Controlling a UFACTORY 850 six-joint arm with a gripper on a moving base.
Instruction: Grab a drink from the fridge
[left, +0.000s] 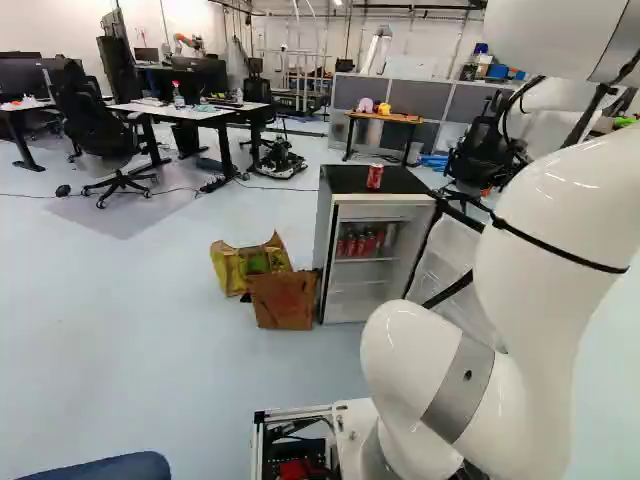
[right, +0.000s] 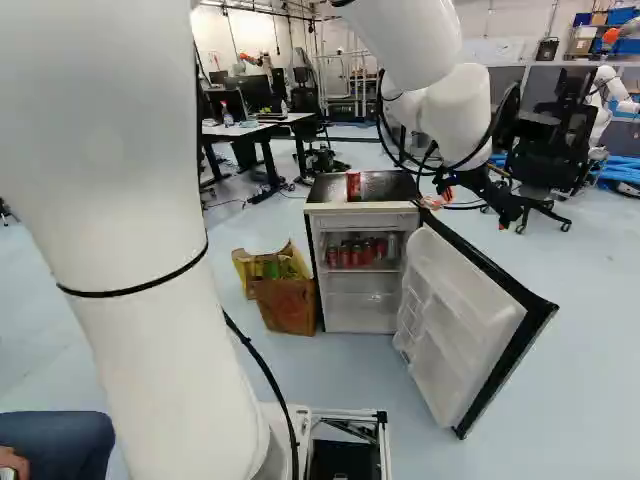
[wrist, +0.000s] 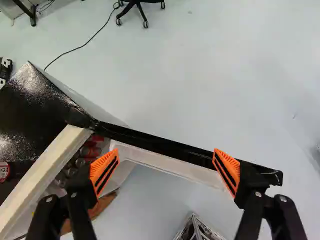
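Inside the fridge (right: 360, 208), red drink cans (right: 357, 255) stand upright, long axes vertical, likely shelved for easy taking; another can (right: 353, 186) stands upright on top. Right of the fridge, its door (right: 455, 315) hangs open, giving access; the tool (wrist: 166, 157), empty, spreads its fingers above, presumably for reaching in.

The dark-topped fridge (left: 362, 300) stands open, red cans (left: 367, 243) inside, another red can (left: 375, 176) upright on top
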